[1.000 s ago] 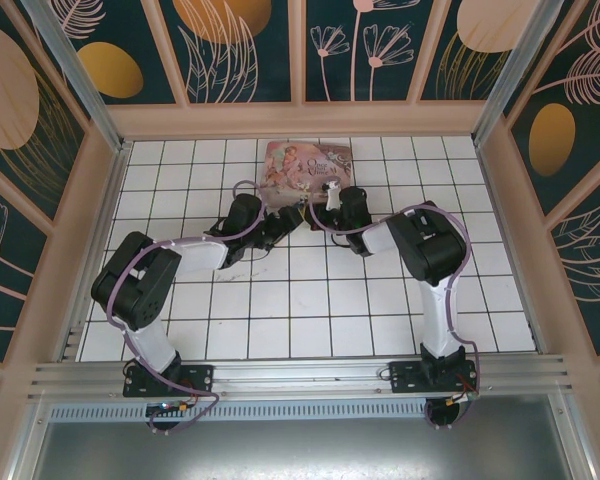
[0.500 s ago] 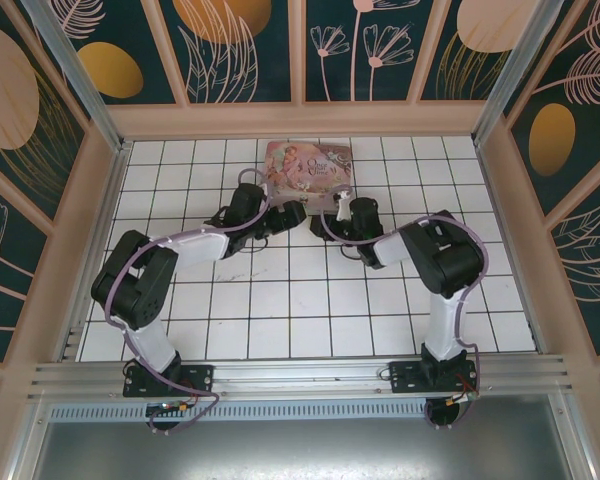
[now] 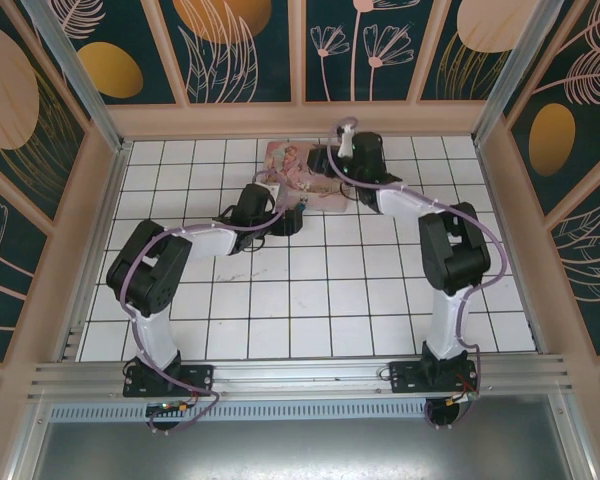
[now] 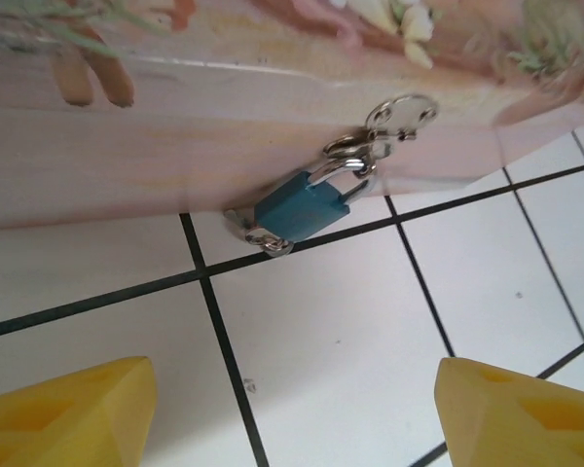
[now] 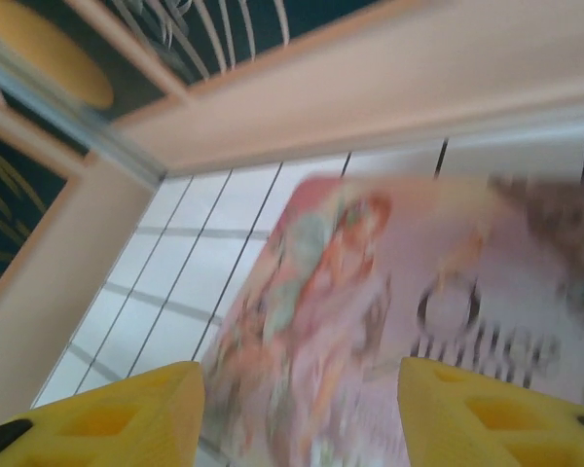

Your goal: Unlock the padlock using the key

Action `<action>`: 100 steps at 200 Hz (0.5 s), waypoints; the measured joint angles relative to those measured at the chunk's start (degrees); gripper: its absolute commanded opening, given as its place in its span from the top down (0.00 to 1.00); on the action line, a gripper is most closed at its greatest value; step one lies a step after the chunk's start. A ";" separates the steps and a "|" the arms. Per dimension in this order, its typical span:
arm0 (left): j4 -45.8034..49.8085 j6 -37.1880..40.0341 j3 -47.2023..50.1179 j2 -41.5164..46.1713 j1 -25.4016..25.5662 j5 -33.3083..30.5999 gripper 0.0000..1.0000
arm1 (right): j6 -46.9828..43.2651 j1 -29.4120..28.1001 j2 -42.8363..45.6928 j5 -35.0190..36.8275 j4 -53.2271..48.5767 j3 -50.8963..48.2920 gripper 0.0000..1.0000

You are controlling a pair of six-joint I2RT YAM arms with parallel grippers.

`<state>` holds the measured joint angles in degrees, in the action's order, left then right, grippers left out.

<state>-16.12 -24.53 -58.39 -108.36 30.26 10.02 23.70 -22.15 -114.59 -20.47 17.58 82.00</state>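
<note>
Heads up, your left gripper (image 4: 294,389) is sitting low right in front of the pink tin box (image 4: 175,136). Its yellow fingers (image 4: 68,418) are spread wide apart with nothing between them but white tiled floor (image 4: 350,321). The padlock (image 4: 307,206) is dead ahead of it in the left wrist view: little blue body, thin shackle hooked through the metal hasp (image 4: 375,136) on the tin's front wall. It hangs tilted, with its lower end down by the floor at the foot of the tin. There's a small silvery bit (image 4: 261,233) at that lower end, too small for me to say what it is. Your right gripper (image 5: 302,389) is up over the tin's illustrated lid, fingers also well apart and holding nothing. That wrist view is pretty blurry, so no detail on the lid. From overhead, the left gripper is at the tin's near edge and the right one is over the lid.
</note>
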 measured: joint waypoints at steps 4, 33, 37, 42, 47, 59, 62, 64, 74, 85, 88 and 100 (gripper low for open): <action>-0.17 0.42 -0.17 -0.42 0.00 0.00 0.25 | -0.24 0.17 -1.20 0.13 -1.01 1.90 0.45; -1.33 2.71 -3.21 -3.85 0.00 -0.04 0.25 | -0.96 1.20 -10.01 2.36 -7.37 13.07 0.45; -1.53 2.97 -3.82 -4.46 0.00 -0.02 0.25 | -0.98 1.31 -11.37 2.51 -8.33 14.43 0.45; -1.75 3.34 -4.57 -5.14 0.00 -0.02 0.25 | -1.03 1.42 -12.79 2.91 -9.44 15.98 0.45; -1.90 3.56 -5.40 -5.88 0.00 -0.02 0.25 | -1.11 1.46 -14.19 3.26 -10.71 17.55 0.45; -2.34 4.02 -6.93 -7.37 0.00 -0.02 0.25 | -1.81 1.51 -17.38 3.82 -12.61 21.64 0.45; -2.49 4.15 -7.23 -7.67 0.00 -0.04 0.25 | -1.90 1.49 -17.92 4.02 -13.07 22.84 0.45; -2.60 4.24 -7.39 -7.87 0.00 -0.02 0.25 | -2.03 1.49 -18.34 4.11 -13.64 23.76 0.45; -3.02 4.68 -8.07 -8.63 0.00 -0.04 0.25 | -2.32 1.44 -20.09 4.50 -15.52 27.71 0.45; -3.10 5.22 -9.07 -9.57 0.00 -0.07 0.25 | -2.69 1.44 -22.47 4.79 -17.70 32.30 0.45; -3.15 5.38 -9.40 -9.86 0.00 -0.09 0.25 | -2.73 1.44 -23.06 5.01 -18.18 33.42 0.45; -2.89 5.99 -10.71 -10.88 0.00 -0.09 0.25 | -3.37 1.44 -25.73 5.44 -20.70 37.90 0.45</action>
<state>-19.00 -18.55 -69.10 -119.24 30.26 9.93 20.34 -20.71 -140.31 -15.03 -3.11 119.90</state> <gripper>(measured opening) 0.747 0.553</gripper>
